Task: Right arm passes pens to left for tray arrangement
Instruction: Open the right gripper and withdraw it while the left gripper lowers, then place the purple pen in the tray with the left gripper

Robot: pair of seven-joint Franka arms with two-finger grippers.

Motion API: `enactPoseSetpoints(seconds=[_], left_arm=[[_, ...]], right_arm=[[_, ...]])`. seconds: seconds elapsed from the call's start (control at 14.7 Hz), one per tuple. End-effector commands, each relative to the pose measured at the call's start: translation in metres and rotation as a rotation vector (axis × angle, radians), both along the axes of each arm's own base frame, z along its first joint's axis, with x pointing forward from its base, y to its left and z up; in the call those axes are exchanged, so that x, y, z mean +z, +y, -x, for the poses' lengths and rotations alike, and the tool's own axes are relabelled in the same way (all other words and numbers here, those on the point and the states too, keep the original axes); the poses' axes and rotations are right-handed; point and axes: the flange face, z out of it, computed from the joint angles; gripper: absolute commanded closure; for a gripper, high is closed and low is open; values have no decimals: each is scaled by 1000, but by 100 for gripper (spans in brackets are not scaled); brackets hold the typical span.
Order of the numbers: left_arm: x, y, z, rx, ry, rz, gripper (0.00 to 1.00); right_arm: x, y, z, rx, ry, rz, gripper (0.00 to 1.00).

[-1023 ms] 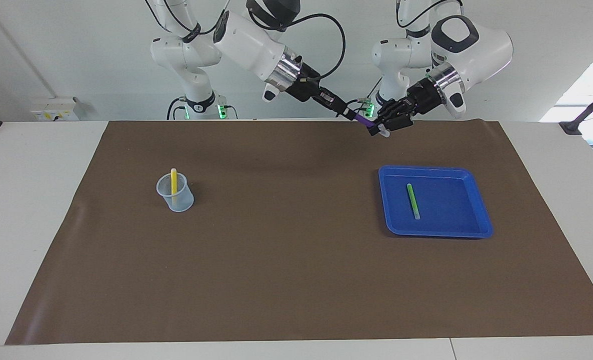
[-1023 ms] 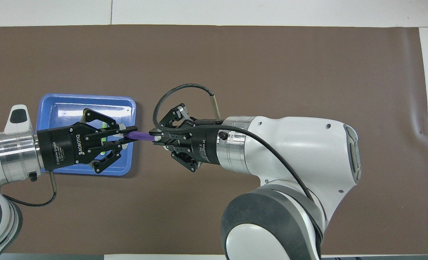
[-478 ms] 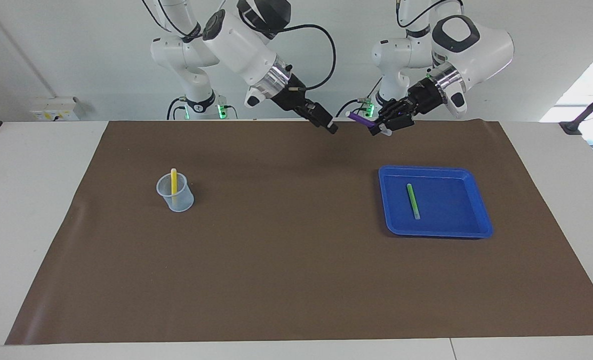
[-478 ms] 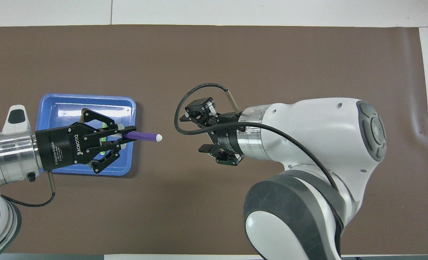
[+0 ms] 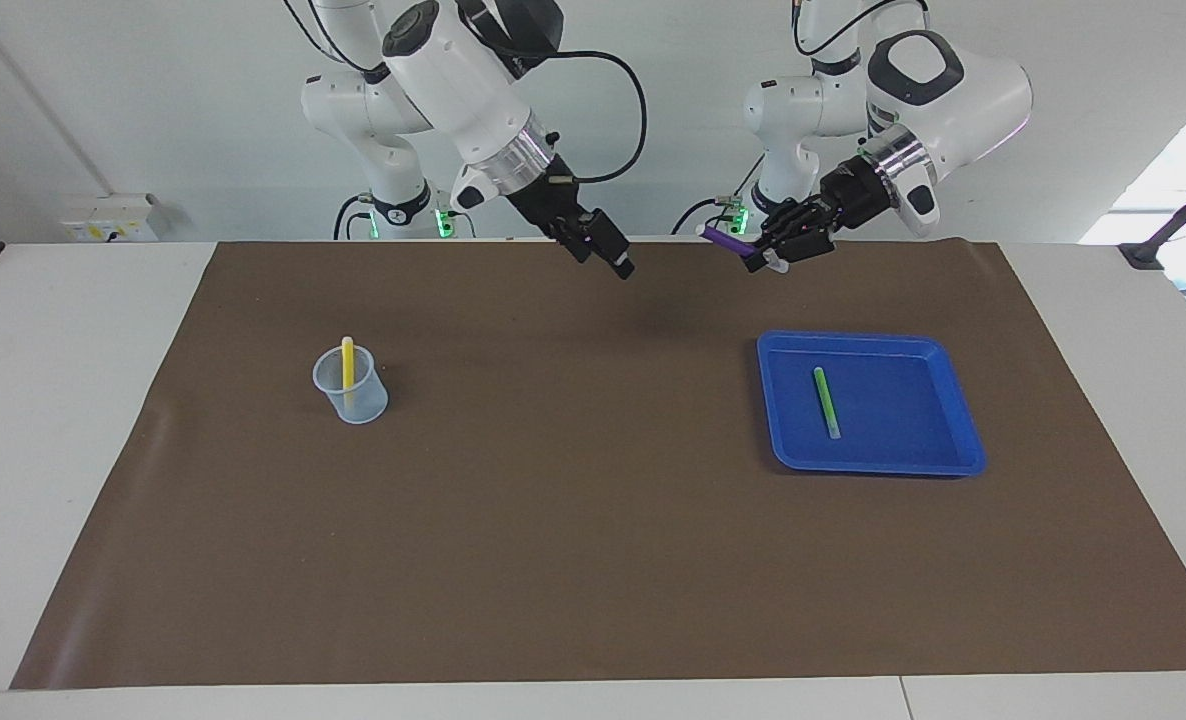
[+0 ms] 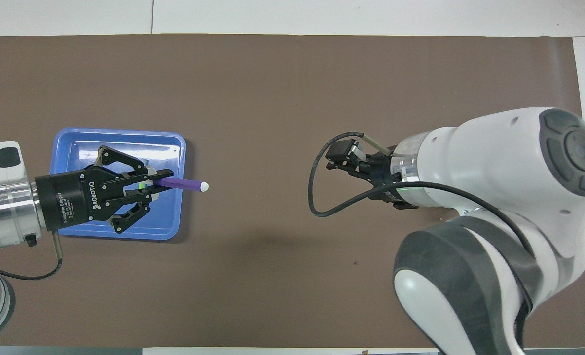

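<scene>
A: What sort of place is this?
B: A robotics lab. Two white arms stand bolted at the edge of a white counter, cables looping off them.
A: Anything else that says lab?
B: A plain brown mat covers the counter, bare pale walls rise past it, and a socket box sits low on the wall

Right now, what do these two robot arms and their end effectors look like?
Both arms are glossy white with dark grey joint caps and silver wrist rings. Each end effector is black, with linked metal fingers: the left end effector bears white "ROBOTIQ" lettering, and a black cable loops beside the right end effector.
</scene>
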Motion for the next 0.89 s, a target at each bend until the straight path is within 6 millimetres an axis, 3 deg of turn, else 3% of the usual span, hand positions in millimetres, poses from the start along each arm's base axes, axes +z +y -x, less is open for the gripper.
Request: enactPoseSetpoints(seconds=[0.0,0.2,0.48,0.68,0.82], left_arm=[[-14,18,-4,-106,-53,-87,100],[-33,43,-11,-238,-97,-198,100],[-56,79,-50,-464,-119,-383,100],[-83,104,-79,-645,-121,-530,100],[-103,115,-90,-785,-128,-616,100]], right_arm=[[-13,-45,2,157,-41,79,0],[-19,-87,-7,277,-84,169,0],[-28,-165,-19,477,-127,253,0],[-45,-196,-19,527,-94,315,0],[-64,-201,-16,542,-54,341,2]])
